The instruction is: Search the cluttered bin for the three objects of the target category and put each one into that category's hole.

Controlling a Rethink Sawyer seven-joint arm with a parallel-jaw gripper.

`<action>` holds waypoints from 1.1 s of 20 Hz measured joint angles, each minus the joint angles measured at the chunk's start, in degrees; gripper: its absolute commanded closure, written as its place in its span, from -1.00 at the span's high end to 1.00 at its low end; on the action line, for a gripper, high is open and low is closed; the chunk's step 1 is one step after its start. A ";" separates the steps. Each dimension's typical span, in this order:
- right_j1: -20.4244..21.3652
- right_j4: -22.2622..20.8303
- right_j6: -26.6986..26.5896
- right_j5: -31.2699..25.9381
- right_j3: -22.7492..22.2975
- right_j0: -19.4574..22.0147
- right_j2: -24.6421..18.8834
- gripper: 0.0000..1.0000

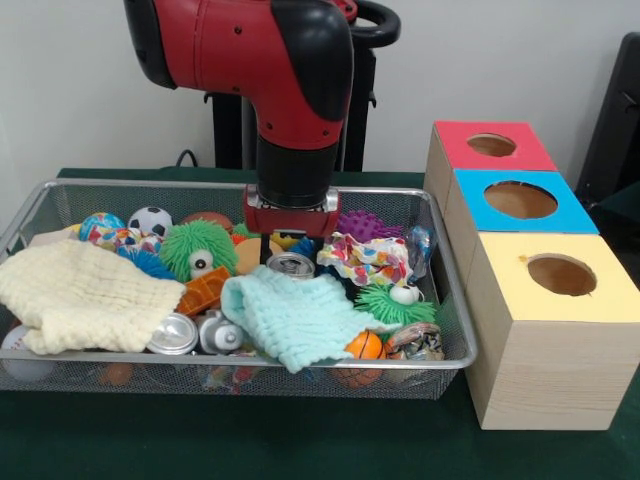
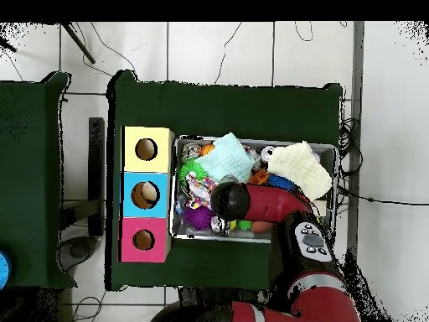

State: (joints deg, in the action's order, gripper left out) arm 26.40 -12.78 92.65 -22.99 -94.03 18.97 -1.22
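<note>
My fingers [image 1: 290,252] down in bin [image 1: 455,300], right over a can [image 1: 291,264]; they're wide open.

Robotics lab, pedestal arm [image 1: 270,70], green-clothed table [image 2: 226,105], loose floor cables [image 2: 239,50]

no readable text, no labels, no numbers
</note>
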 measured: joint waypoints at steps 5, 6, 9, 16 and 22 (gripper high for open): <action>-0.22 0.01 0.00 -0.83 0.61 0.00 0.00 1.00; -0.24 0.01 0.00 -1.03 0.70 0.00 -0.01 1.00; -0.44 0.01 0.00 -2.11 1.25 -0.01 -0.02 -1.00; -0.70 0.00 0.00 -3.43 2.03 -0.12 0.00 -1.00; -0.92 -0.01 0.00 -4.12 2.61 -0.15 0.00 -1.00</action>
State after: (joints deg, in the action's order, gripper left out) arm 25.48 -12.80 92.65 -27.11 -91.42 18.83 -1.22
